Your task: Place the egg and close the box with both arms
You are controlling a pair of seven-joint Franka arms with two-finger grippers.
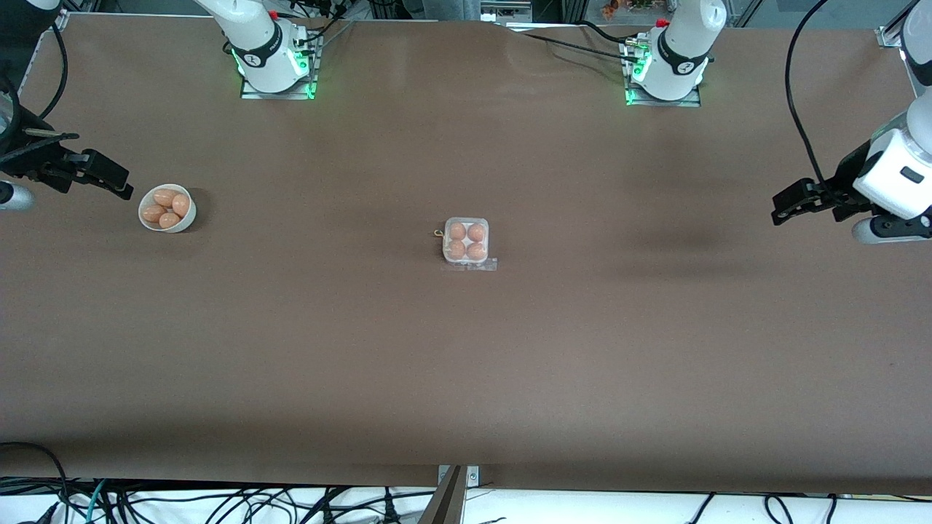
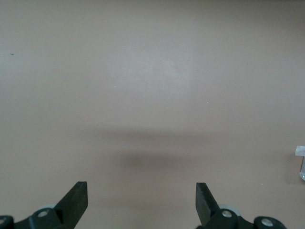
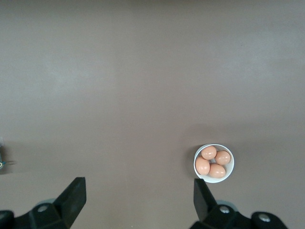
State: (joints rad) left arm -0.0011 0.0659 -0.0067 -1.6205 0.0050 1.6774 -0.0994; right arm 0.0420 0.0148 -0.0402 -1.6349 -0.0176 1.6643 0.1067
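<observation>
The box point(image 1: 466, 240) is a small white tray in the middle of the table, with an orange-brown egg point(image 1: 456, 231) in every cell. A clear plastic strip lies along its nearer edge; I cannot tell whether the lid is down. My right gripper point(image 1: 116, 182) is open and empty, up in the air by the right arm's end of the table, beside the bowl. It also shows in the right wrist view point(image 3: 138, 187). My left gripper point(image 1: 780, 207) is open and empty over bare table at the left arm's end, and shows in the left wrist view point(image 2: 141, 191).
A round white bowl point(image 1: 191, 211) with several more eggs point(image 1: 166, 198) stands toward the right arm's end; the bowl also shows in the right wrist view point(image 3: 196, 164). The brown table point(image 1: 466, 378) stretches wide around the box. Cables hang along the nearer edge.
</observation>
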